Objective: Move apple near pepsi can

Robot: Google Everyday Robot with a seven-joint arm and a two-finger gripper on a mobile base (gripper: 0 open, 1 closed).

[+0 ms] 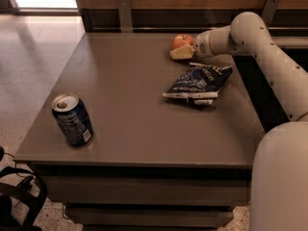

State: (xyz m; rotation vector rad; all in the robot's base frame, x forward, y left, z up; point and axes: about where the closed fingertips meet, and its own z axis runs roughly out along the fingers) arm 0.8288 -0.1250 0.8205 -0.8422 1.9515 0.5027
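Note:
The apple (181,40), small, round and red-orange, sits at the far right of the grey table (130,124). My gripper (183,51) is right at the apple, touching its front and right side, with the white arm (250,32) reaching in from the right. The pepsi can (72,119), dark blue with a silver top, stands upright near the table's front left corner, far from the apple.
A dark blue and white snack bag (197,83) lies on the table just in front of the gripper. A wooden wall with metal brackets (125,11) runs behind the table. The robot's white body (281,177) fills the lower right.

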